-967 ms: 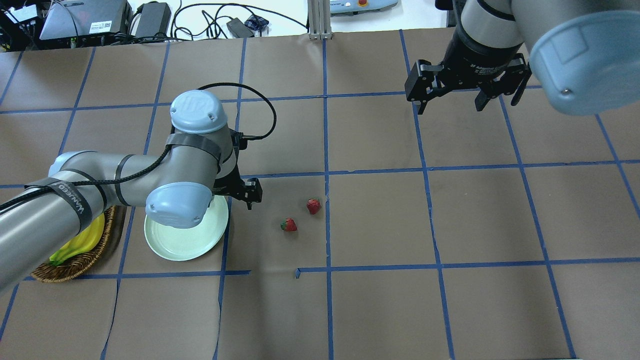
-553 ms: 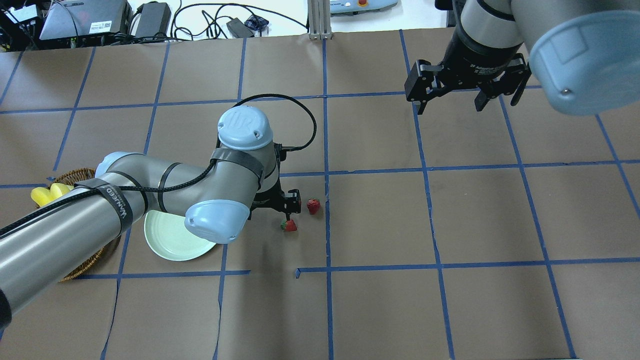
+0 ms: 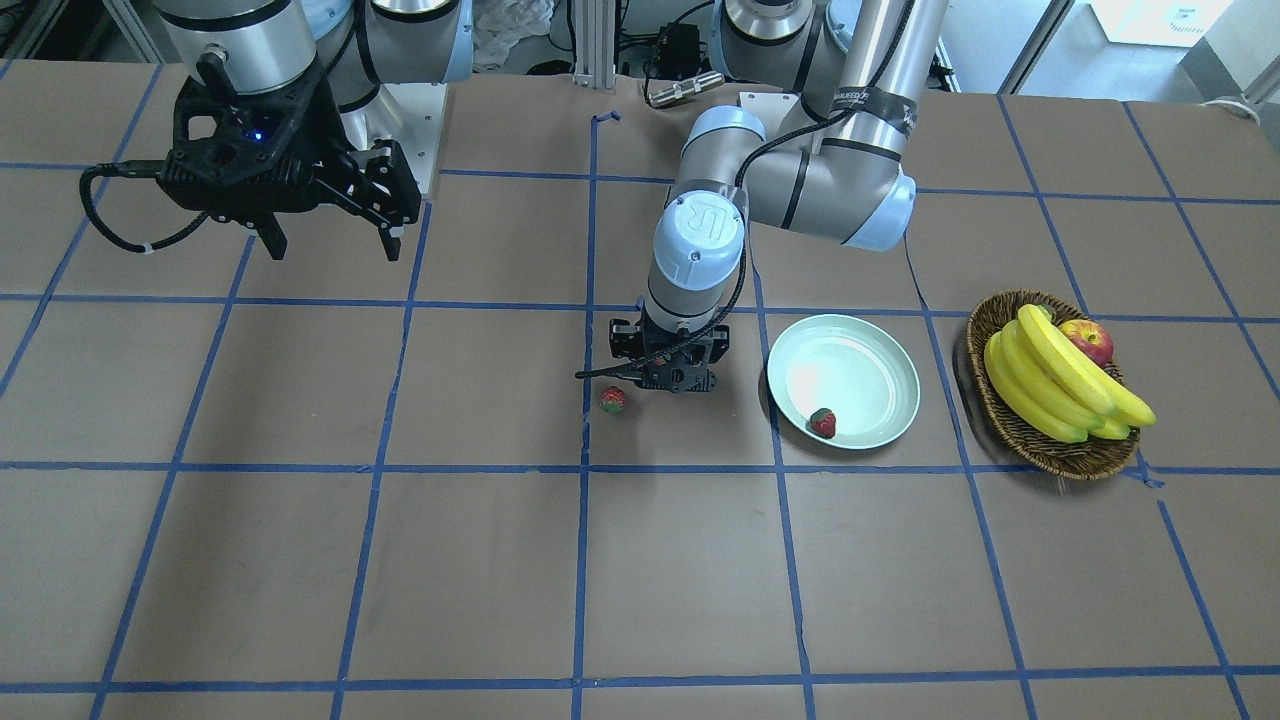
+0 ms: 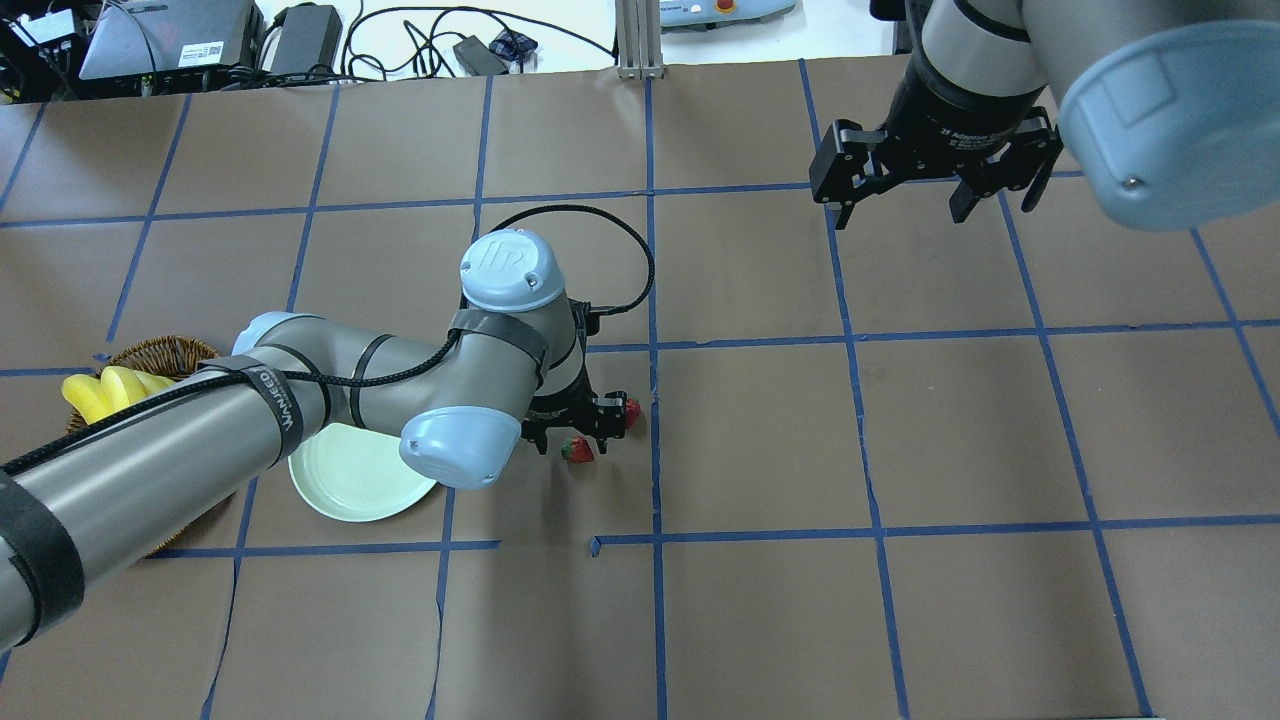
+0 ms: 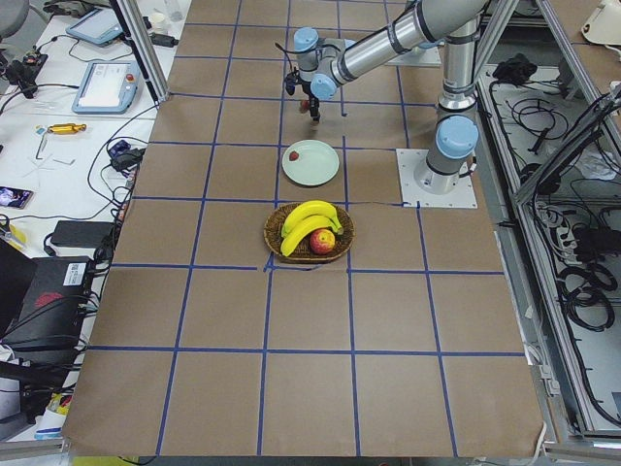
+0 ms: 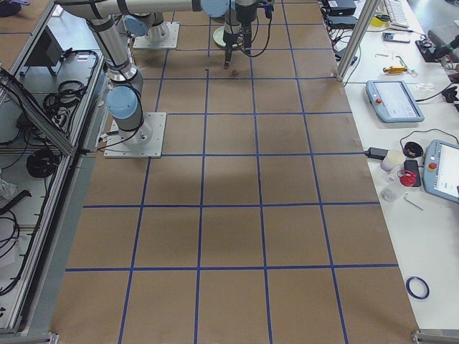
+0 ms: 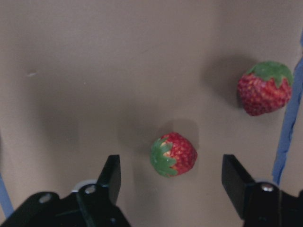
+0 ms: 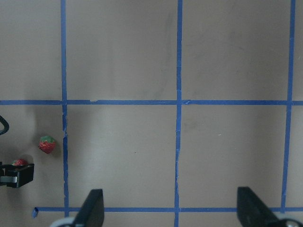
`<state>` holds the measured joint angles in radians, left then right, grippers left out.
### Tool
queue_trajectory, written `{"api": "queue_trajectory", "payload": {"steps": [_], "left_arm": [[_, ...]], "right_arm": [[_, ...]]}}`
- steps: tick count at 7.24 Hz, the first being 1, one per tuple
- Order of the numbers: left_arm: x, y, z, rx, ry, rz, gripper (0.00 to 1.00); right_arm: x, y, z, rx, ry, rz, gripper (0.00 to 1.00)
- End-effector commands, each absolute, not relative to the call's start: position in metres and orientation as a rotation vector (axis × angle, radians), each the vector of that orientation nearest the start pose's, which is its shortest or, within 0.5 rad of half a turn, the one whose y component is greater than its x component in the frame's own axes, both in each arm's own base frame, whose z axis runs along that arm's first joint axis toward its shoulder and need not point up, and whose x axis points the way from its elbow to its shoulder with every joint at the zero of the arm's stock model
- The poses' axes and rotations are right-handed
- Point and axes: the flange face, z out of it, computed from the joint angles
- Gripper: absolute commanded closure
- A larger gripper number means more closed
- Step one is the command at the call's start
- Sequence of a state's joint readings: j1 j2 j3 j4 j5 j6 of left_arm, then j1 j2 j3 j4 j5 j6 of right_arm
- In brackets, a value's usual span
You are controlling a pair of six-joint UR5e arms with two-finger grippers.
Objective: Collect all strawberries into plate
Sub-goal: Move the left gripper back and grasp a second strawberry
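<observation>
One strawberry (image 3: 822, 422) lies in the pale green plate (image 3: 850, 365); in the overhead view my left arm hides it, and only part of the plate (image 4: 345, 485) shows. Two strawberries lie on the brown paper right of the plate: a nearer one (image 4: 579, 451) and a farther one (image 4: 631, 409). My left gripper (image 4: 582, 428) is open and low over the nearer one. In the left wrist view that strawberry (image 7: 173, 154) sits between the fingers (image 7: 111, 176), and the other (image 7: 264, 88) is off to the upper right. My right gripper (image 4: 935, 205) is open, empty and raised at the far right.
A brown wicker basket (image 3: 1040, 445) with bananas (image 3: 1055, 375) and an apple (image 3: 1087, 338) stands just beyond the plate on my left. Blue tape lines grid the paper. Cables and boxes lie past the table's far edge (image 4: 200, 45).
My left arm has swung right, from above the plate to above the two loose strawberries, with its open gripper now around the nearer one. The right arm has not moved.
</observation>
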<state>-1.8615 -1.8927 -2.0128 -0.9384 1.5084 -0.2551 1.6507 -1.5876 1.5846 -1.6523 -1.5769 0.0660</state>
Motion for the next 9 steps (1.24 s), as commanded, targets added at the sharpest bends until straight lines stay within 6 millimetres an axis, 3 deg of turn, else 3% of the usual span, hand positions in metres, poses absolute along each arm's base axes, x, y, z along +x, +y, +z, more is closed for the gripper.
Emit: {"api": "queue_trajectory", "payload": {"steps": [1, 2, 4, 5, 6, 7, 9], "left_arm": [[-0.279, -0.444, 0.174, 0.059, 3.152, 0.238, 0.43], [-0.28, -0.443, 0.174, 0.073, 3.152, 0.24, 0.53], [-0.278, -0.443, 0.175, 0.097, 3.132, 0.224, 0.88], [-0.273, -0.449, 0.2, 0.207, 3.113, 0.147, 0.91], [-0.255, -0.461, 0.217, 0.246, 3.044, 0.148, 0.91], [-0.221, -0.473, 0.239, 0.261, 3.023, 0.222, 0.92], [-0.147, -0.486, 0.254, 0.343, 2.985, 0.301, 0.92]], "right_arm": [[0.172, -0.481, 0.498, -0.021, 3.139, -0.133, 0.0], [0.172, -0.481, 0.498, -0.021, 3.139, -0.133, 0.0], [0.172, -0.481, 0.498, -0.021, 3.139, -0.133, 0.0], [0.172, -0.481, 0.498, -0.021, 3.139, -0.133, 0.0], [0.172, -0.481, 0.498, -0.021, 3.139, -0.133, 0.0], [0.172, -0.48, 0.498, -0.024, 3.139, -0.133, 0.0], [0.172, -0.481, 0.498, -0.024, 3.138, -0.135, 0.0]]}}
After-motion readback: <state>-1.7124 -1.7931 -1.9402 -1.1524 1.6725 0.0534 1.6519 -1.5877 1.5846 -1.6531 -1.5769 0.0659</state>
